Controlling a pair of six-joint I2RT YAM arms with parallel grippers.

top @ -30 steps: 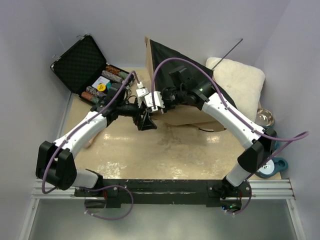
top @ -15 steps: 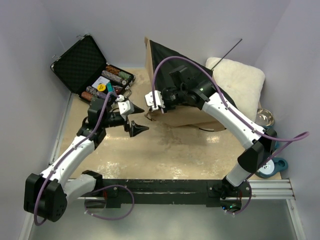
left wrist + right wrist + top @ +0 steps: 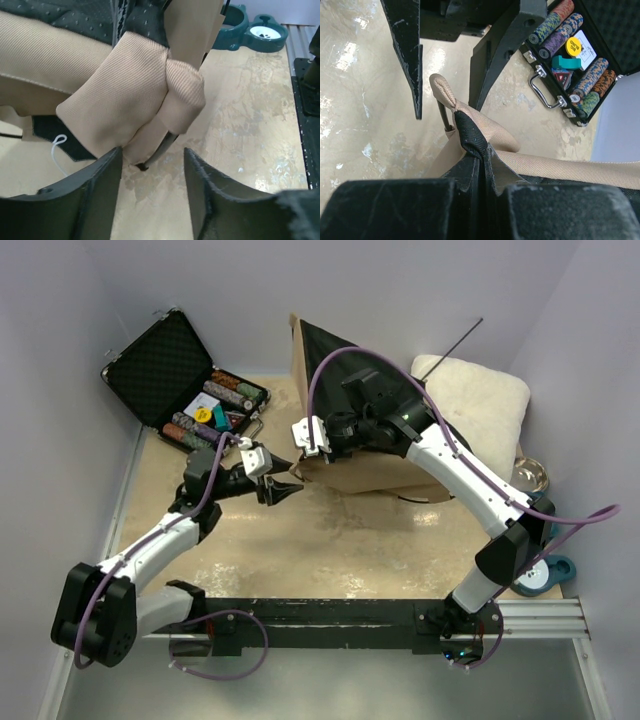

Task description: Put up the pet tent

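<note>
The pet tent lies half collapsed at the back of the table, tan fabric with a black underside, and one thin black pole sticks out behind it. My right gripper is shut on a black fabric edge at the tent's near corner and holds it up off the table. A pole end pokes out of the tan corner sleeve. My left gripper stands open around that corner. The pole tip is close to its left finger, and both it and the tan corner sit between the jaws.
An open black case with poker chips stands at the back left. A white fluffy cushion lies at the back right. Below it by the right wall are a metal bowl and a teal bowl stand.
My left gripper pulled back to the left from the tent corner, then came back toward it, and its jaws have narrowed. The right gripper has kept its hold.
</note>
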